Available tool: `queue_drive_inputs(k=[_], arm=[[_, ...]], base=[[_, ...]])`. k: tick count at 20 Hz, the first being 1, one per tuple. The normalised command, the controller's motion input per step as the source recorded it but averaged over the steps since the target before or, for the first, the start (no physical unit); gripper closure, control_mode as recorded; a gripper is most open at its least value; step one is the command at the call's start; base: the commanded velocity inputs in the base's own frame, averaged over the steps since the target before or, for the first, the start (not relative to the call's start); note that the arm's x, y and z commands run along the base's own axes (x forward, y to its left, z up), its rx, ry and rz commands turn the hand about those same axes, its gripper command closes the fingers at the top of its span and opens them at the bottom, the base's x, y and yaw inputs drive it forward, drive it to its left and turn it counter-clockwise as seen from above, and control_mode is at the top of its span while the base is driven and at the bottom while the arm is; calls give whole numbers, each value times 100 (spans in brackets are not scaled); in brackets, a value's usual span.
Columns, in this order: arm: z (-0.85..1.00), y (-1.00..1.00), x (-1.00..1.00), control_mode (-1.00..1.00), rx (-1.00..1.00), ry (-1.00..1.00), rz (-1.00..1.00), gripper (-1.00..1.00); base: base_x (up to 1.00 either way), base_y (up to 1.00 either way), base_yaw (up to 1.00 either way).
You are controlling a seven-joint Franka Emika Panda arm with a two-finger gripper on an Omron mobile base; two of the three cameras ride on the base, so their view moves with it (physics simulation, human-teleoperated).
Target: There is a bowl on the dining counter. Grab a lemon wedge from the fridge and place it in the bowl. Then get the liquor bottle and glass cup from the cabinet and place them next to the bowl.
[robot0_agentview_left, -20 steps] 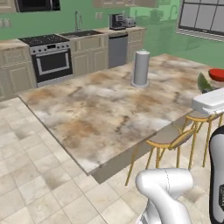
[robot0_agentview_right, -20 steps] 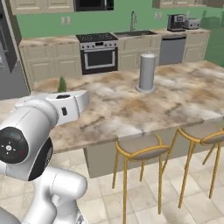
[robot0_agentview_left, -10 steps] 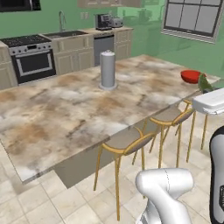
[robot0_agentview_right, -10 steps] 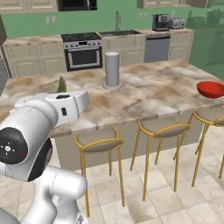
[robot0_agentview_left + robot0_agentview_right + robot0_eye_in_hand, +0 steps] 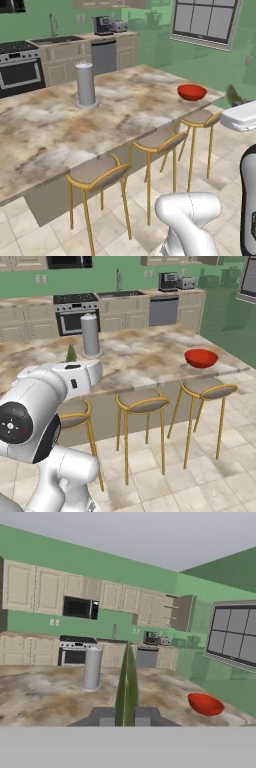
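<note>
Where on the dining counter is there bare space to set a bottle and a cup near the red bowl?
The dining counter lies bare between the grey cylinder and the bowl, and behind the bowl. Tightest is the stool-side edge in front of the bowl.

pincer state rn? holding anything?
Pincer: shut on the lemon wedge, which stands up between its fingertips.

No readable text, label, brand, number or sign found in any view. Stainless oven front point(image 5: 77, 318), black coffee machine point(image 5: 167, 281) and tall grey cylinder point(image 5: 86, 84) on mottled beige stone bench point(image 5: 45, 130) checked: surfaces plain or too blurred for lettering to be made out.
</note>
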Motion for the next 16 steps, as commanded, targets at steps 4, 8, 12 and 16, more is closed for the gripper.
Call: queue_drive_inputs(k=[4,8,12,16], arm=[[0,0,0,100,0,0,0,100],[0,0,0,100,0,0,0,100],[0,0,0,100,0,0,0,100],[0,0,0,100,0,0,0,100]], base=[[13,-72,1],[18,-69,2],[19,-69,4],[8,-82,9]])
